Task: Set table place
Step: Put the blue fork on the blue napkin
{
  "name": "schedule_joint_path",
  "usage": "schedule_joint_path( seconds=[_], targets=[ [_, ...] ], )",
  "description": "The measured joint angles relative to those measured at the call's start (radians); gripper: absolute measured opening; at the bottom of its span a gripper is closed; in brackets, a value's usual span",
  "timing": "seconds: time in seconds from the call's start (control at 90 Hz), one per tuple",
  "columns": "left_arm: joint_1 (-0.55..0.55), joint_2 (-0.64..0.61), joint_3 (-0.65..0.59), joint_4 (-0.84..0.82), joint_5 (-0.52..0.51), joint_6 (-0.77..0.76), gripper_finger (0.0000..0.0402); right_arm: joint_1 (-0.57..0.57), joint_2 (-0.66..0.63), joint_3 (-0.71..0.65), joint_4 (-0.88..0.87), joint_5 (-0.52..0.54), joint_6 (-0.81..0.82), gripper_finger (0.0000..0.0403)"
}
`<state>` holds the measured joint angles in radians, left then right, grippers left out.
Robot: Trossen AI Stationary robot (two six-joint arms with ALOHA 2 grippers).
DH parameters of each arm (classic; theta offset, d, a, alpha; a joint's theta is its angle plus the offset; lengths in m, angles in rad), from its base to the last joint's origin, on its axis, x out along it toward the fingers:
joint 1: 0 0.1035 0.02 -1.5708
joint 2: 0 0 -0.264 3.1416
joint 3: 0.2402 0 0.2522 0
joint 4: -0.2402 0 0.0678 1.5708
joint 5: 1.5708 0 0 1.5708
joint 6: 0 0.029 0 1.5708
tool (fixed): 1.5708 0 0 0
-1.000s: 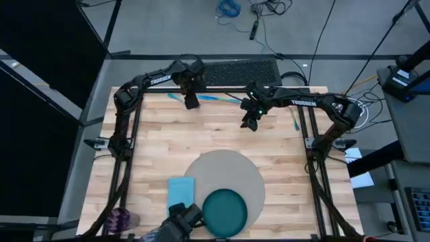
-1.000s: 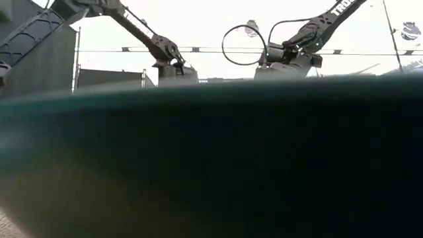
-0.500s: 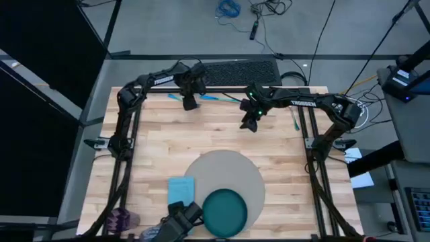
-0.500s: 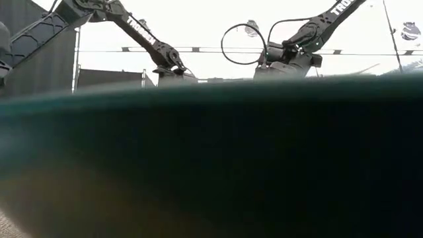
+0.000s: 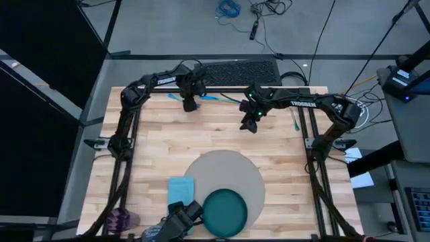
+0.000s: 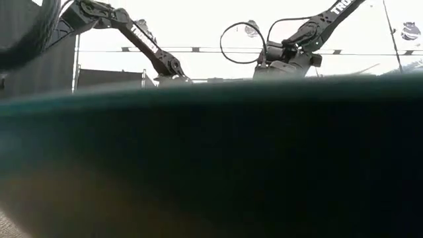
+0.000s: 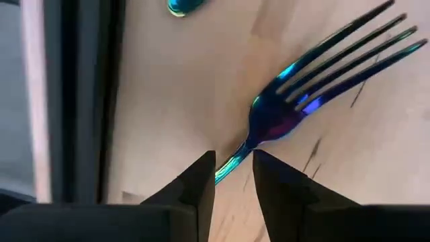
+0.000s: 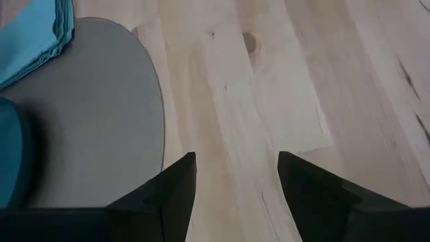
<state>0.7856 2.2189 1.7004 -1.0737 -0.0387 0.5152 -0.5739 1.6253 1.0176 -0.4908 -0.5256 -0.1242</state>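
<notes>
Since the earlier frames the left arm has swung a little further along the far edge of the counter (image 5: 168,141), bringing its pincer down over the cutlery, while the right arm has barely shifted.

Take the grey mat (image 5: 232,168) as landmark. On its near side sits the teal plate (image 5: 225,210), so close to the low camera that it fills that view. Touching the mat's left edge lies the blue napkin (image 5: 180,189); nearer and further left stands the purple cup (image 5: 121,218). Beyond the mat, over bare wood, the right pincer (image 8: 236,195) hangs with fingers spread, holding nothing (apparently waiting). At the far-left rim, the left pincer (image 7: 234,176) has its fingers nearly together, straddling the fork (image 7: 316,81) by its handle, probably to carry it to the mat.
</notes>
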Motion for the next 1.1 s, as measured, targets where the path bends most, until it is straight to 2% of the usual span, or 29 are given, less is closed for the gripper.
schedule_joint_path(
  seconds=[0.3,0.367,0.5,0.644,0.733,0.922,1.011,1.1],
  targets=[
    [-0.019,0.013,0.003,-0.003,0.005,0.02,0.0083,0.0,0.0,0.0,0.002,0.0,-0.004,0.0194],
    [-0.024,0.014,0.01,-0.019,0.011,0.026,0.0068,-0.001,0.0,0.0,0.002,0.0,-0.004,0.0194],
    [-0.032,0.017,0.022,-0.039,0.019,0.006,0.0012,-0.001,0.0,0.0,0.01,0.0,-0.004,0.0194],
    [-0.051,0.018,0.065,-0.072,0.049,-0.01,0.0003,-0.001,0.0,0.0,0.009,0.0,-0.004,0.0194],
    [-0.065,0.017,0.125,-0.105,0.078,-0.013,0.0002,-0.002,0.0,0.0,0.009,0.002,-0.004,0.0194],
    [-0.089,0.013,0.307,-0.276,0.07,-0.071,0.0001,-0.002,-0.011,0.0,-0.005,0.011,-0.004,0.0194],
    [-0.102,0.013,0.392,-0.379,0.075,-0.144,0.0001,-0.002,-0.046,0.0,-0.035,0.015,-0.002,0.0194],
    [-0.111,0.011,0.457,-0.493,0.105,-0.253,0.0,-0.002,-0.097,0.0,-0.089,0.063,-0.001,0.0194]
  ],
)
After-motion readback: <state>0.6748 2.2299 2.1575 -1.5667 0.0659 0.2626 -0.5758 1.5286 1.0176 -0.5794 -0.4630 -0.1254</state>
